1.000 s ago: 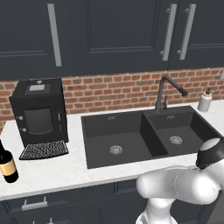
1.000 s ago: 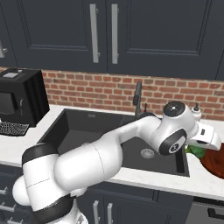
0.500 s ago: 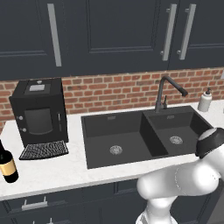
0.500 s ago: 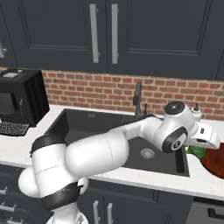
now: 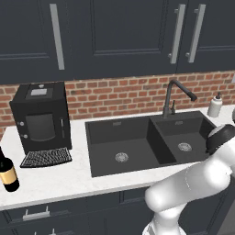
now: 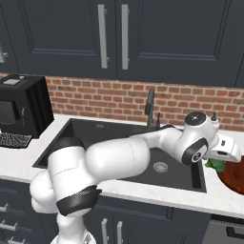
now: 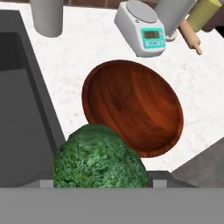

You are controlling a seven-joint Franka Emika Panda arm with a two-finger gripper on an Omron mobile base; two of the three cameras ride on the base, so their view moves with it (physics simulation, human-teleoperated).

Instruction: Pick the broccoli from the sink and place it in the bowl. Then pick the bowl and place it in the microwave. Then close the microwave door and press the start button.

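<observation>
Hand view: claw (image 7: 99,186) clamped on broccoli (image 7: 99,162), held beside the bowl (image 7: 133,107) rim.

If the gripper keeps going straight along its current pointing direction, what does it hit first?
Probably the bowl. The gripper holds the broccoli, and the hand view looks down past it at the bowl's near rim beside the sink. Depth is unclear, so the counter edge is possible.

White arm (image 6: 119,159) stretched far right, gripper (image 6: 220,159) low — jaws clasping something green
</observation>
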